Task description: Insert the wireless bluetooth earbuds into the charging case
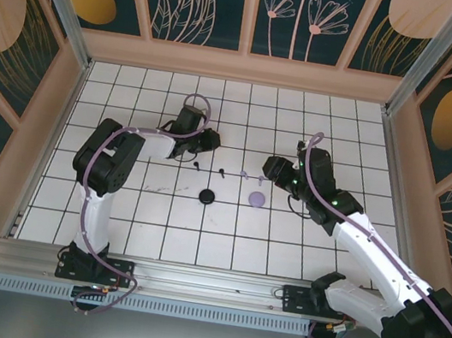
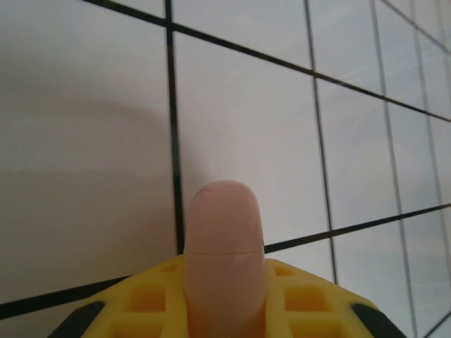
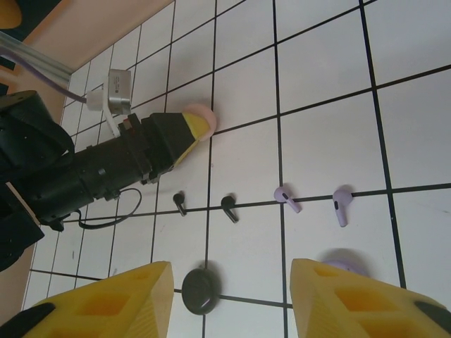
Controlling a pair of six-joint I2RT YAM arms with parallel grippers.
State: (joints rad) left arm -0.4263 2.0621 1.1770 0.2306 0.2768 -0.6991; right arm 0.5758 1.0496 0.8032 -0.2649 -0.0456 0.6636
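My left gripper (image 2: 224, 276) is shut on a closed pink charging case (image 2: 224, 232), held edge-on just above the tiles; the same pink charging case (image 3: 202, 120) shows at that gripper's tip in the right wrist view. Two black earbuds (image 3: 180, 203) (image 3: 229, 208) and two lavender earbuds (image 3: 287, 198) (image 3: 342, 205) lie in a row on the tiles. In front of them sit a black case (image 3: 199, 291) and a lavender case (image 3: 345, 259), the latter partly behind one yellow finger. My right gripper (image 3: 231, 269) hangs open above the cases, nothing between its fingers.
From above, the left gripper (image 1: 209, 140) and right gripper (image 1: 269, 168) face each other mid-table, with the black case (image 1: 207, 195) and lavender case (image 1: 257, 198) nearer the arm bases. Tan-framed dark teal walls (image 1: 243, 68) enclose the tiled table.
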